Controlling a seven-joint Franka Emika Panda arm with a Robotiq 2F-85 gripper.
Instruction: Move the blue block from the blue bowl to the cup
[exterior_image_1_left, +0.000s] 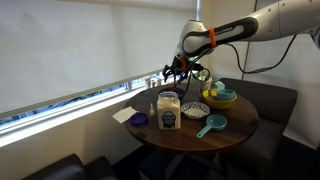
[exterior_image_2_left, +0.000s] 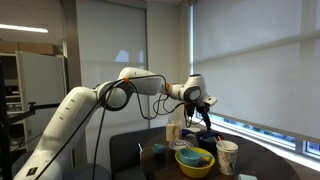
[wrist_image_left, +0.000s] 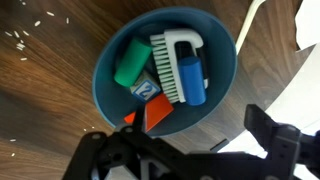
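In the wrist view the blue bowl (wrist_image_left: 108, 55) lies below me. It holds a small blue block with a white printed face (wrist_image_left: 147, 88), a green block (wrist_image_left: 130, 62), an orange piece (wrist_image_left: 156, 113) and a white brush beside a blue cylinder. My gripper (wrist_image_left: 190, 150) is open and empty, its dark fingers at the bottom of that view, well above the bowl. In both exterior views the gripper (exterior_image_1_left: 176, 70) (exterior_image_2_left: 203, 111) hangs high over the table. The blue bowl (exterior_image_2_left: 195, 162) stands beside the pale cup (exterior_image_2_left: 227, 157).
On the round wooden table (exterior_image_1_left: 235, 125) stand a white jar (exterior_image_1_left: 169, 111), a purple lid (exterior_image_1_left: 138, 119), a patterned white bowl (exterior_image_1_left: 195, 109) and a teal scoop (exterior_image_1_left: 212, 124). A window with blinds runs behind the table. Dark seats surround the table.
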